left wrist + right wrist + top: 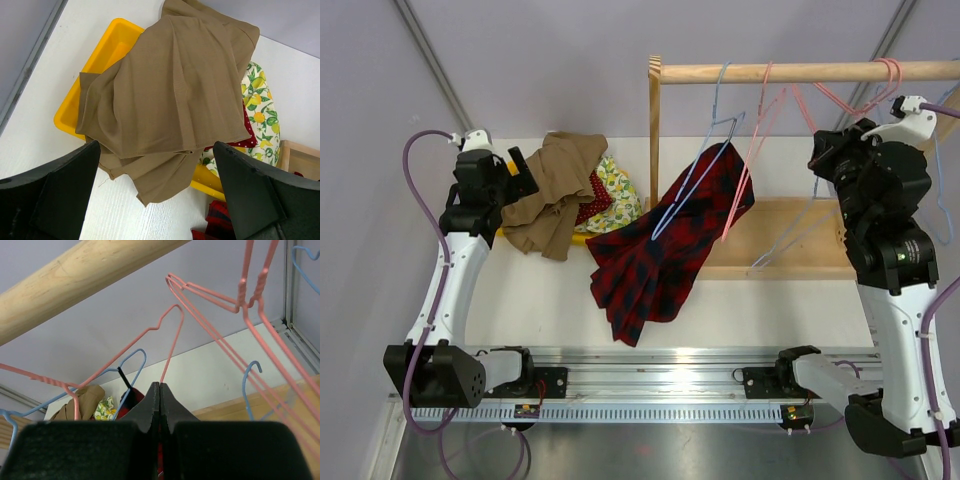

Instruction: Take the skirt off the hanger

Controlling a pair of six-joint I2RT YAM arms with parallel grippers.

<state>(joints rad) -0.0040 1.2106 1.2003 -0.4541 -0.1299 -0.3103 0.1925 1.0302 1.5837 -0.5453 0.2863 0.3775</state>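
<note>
The tartan skirt (pixel 665 245) hangs by its upper end on a pale-blue wire hanger (pixel 695 175) hooked over the wooden rail (pixel 800 72). Its lower part lies on the white table. My left gripper (pixel 525 175) is open and empty above a brown cloth (pixel 170 85), left of the skirt, whose edge shows in the left wrist view (pixel 215 227). My right gripper (pixel 825 150) is shut, up by the rail to the right of the skirt. In the right wrist view a pink wire (pixel 172 345) runs down behind its tips (pixel 160 385). The blue hanger (pixel 135 357) and a bit of skirt (pixel 134 399) lie beyond.
A yellow tray (pixel 105 50) at the back left holds the brown cloth, a lemon-print garment (pixel 260 100) and a red dotted one (pixel 247 135). Several pink hangers (pixel 760 130) and blue ones hang on the rail. The rack's wooden base (pixel 790 235) sits at the right.
</note>
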